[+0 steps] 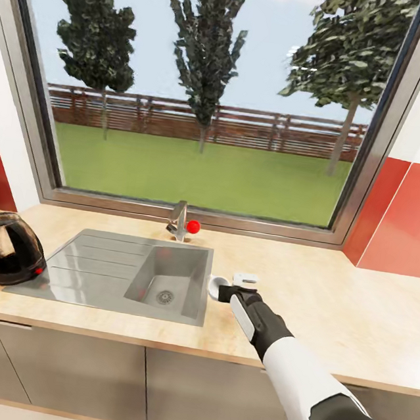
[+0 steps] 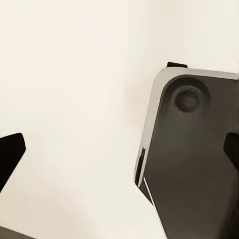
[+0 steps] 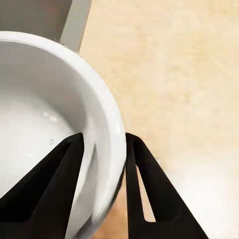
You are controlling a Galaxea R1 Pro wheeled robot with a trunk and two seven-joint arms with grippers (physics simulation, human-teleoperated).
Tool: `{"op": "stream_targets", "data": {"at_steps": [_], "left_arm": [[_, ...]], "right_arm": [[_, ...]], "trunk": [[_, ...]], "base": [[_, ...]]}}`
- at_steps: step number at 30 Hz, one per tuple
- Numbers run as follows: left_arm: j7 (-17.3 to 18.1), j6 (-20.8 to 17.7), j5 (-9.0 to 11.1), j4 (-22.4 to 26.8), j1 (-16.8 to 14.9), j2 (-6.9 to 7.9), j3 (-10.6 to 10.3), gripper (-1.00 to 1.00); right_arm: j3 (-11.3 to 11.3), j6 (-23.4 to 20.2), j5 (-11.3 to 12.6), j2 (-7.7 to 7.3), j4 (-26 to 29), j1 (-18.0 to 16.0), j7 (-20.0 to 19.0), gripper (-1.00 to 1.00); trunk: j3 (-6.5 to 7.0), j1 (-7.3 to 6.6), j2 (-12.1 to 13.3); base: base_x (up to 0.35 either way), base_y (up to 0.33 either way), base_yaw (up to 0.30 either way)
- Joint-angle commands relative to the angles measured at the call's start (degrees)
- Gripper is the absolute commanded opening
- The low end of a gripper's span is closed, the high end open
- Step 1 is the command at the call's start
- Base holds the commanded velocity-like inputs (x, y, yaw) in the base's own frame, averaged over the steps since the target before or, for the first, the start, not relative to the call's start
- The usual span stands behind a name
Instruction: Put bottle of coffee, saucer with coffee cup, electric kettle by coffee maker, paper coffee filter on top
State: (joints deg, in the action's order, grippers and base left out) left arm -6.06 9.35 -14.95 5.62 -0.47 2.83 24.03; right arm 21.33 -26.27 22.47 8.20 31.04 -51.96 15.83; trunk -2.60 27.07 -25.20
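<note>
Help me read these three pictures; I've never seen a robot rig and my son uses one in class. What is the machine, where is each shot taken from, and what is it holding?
These are simulator renders of a wheeled robot with two arms. The head camera looks down on a kitchen countertop with a sink under a window. An electric kettle stands at the counter's left end. The white and black right arm reaches to beside the sink. The other two shots come from cameras near each gripper. In the right wrist view, the right gripper has its jaws closed over the rim of a white dish, probably the coffee cup: one jaw inside, one outside. The left wrist view shows a pale surface and a dark panel I cannot identify.
</note>
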Motion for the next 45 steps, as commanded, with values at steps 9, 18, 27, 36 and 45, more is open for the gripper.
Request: {"op": "stream_targets", "data": {"at_steps": [9, 18, 27, 36, 45], "left_arm": [[-0.2, 0.3, -0.5, 0.1, -0.4, -0.52, 0.5, 1.0], [-0.2, 0.3, -0.5, 0.1, -0.5, -0.55, 0.5, 1.0], [-0.2, 0.3, -0.5, 0.1, -0.5, -0.61, 0.5, 1.0], [-0.2, 0.3, -0.5, 0.1, -0.5, -0.62, 0.5, 1.0], [-0.2, 0.3, -0.5, 0.1, -0.5, -0.63, 0.5, 1.0]], "right_arm": [[0.4, -0.1, 0.5, 0.42, 0.0, -0.1, 0.5, -1.0], [0.4, -0.1, 0.5, 0.42, 0.0, -0.1, 0.5, -1.0], [0.4, -0.1, 0.5, 0.43, 0.0, -0.1, 0.5, -1.0], [0.4, -0.1, 0.5, 0.5, 0.0, -0.1, 0.5, -1.0], [0.4, -0.1, 0.5, 0.5, 0.0, -0.1, 0.5, -1.0]], "trunk": [[0.18, 0.03, -0.1], [0.71, 0.03, -0.1], [1.17, 0.03, -0.1], [1.36, 0.03, -0.1], [1.36, 0.03, -0.1]], "base": [[-0.071, 0.266, 0.085], [-0.225, 0.243, 0.207], [-0.227, 0.24, 0.231], [-0.076, 0.077, 0.259], [0.0, 0.0, 0.279]]}}
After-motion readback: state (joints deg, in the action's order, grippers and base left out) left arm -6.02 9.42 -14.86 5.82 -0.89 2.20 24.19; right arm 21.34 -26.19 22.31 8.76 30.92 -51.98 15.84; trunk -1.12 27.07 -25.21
